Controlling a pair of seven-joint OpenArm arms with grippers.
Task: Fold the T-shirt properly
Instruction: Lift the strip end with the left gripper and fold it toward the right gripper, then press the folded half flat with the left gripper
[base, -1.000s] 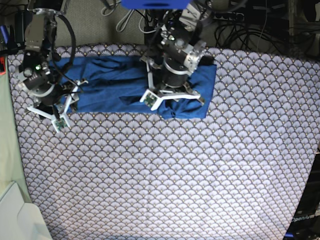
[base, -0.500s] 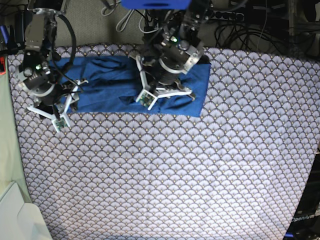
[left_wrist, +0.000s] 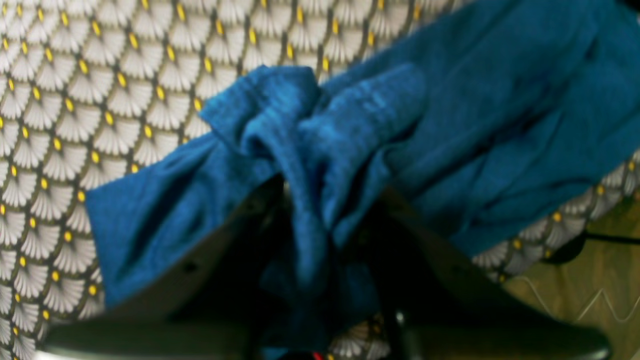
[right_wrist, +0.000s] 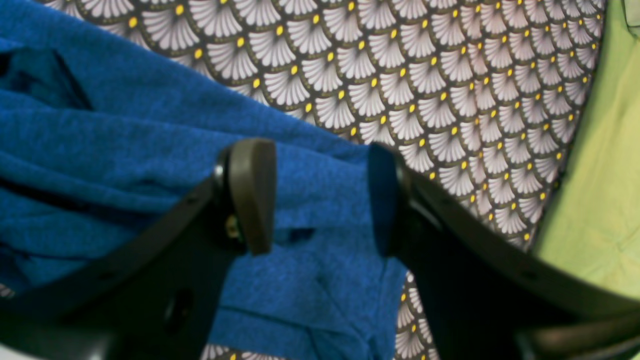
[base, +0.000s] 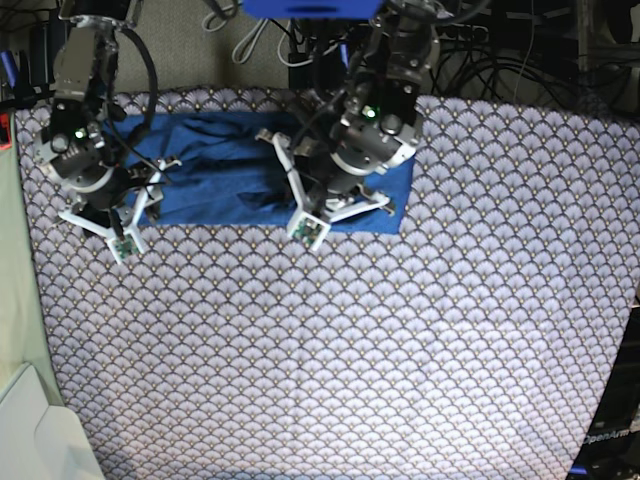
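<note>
Progress: the T-shirt (base: 230, 165) lies as a long, rumpled band; judged partly folded, final folds and smoothing remain.
Location: far edge of the table (base: 400, 350).
Left hand (left_wrist: 320, 235): clamped on a bunched shirt edge.
Right hand (right_wrist: 320, 200): apart, straddling the shirt's other end.

L gripper (left_wrist: 320, 210) clamped, R gripper (right_wrist: 320, 197) agape.

Both arms (base: 375, 95) are black and grey with green lights, black cables and white brackets; each claw (right_wrist: 320, 200) has black fingers.
</note>
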